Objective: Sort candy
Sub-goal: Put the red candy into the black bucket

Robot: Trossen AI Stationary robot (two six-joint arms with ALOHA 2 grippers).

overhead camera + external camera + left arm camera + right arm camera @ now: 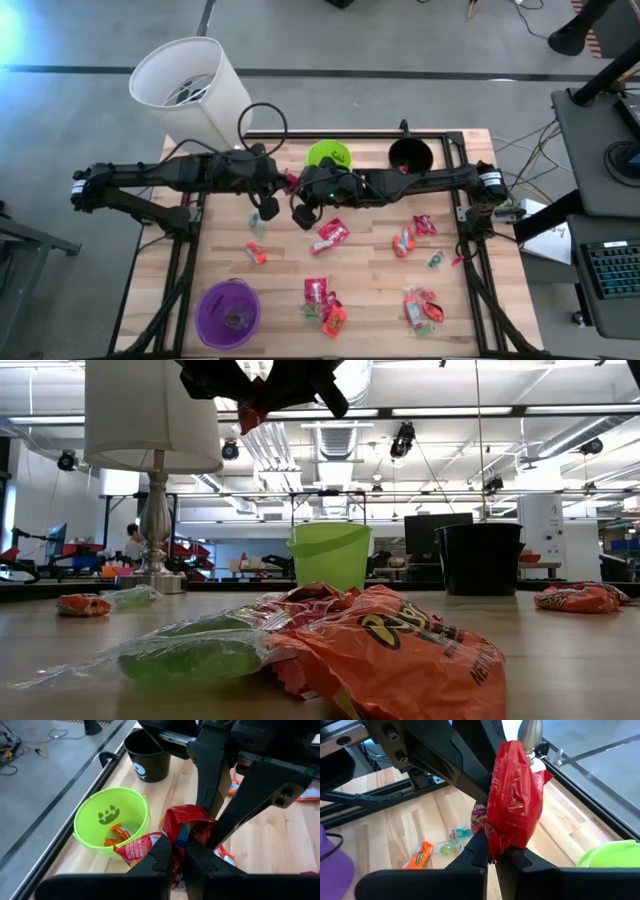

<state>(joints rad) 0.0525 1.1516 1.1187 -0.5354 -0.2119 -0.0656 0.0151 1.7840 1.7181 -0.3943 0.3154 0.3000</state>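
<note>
A crinkled red candy packet (512, 805) hangs in the air above the table's middle, near the green cup (328, 155). My left gripper (178, 851) and my right gripper (496, 851) meet there (291, 181), and both are shut on the packet. In the low view they show at the top with a bit of red (250, 415) between them. More candy lies loose on the wood: a red packet (330, 232), an orange one (256, 252) and others (420, 305). The green cup (111, 822) holds some orange candy. My left gripper pinches one end of the red packet (180, 836) between its two fingers, coming from the table's left and slanting down. The packet is lifted clear of the table. My right gripper pinches the opposite end of the same packet (492, 842) between its two fingers, coming from the table's right and slanting down. The crumpled body of the packet stands out past the fingertips toward the left arm's fingers (465, 775).
A black cup (409, 156) stands right of the green one along the far edge, and a purple cup (228, 312) at the near left. A white-shaded lamp (190, 85) rises at the far left corner. In the low view, orange and green packets (380, 645) lie close by.
</note>
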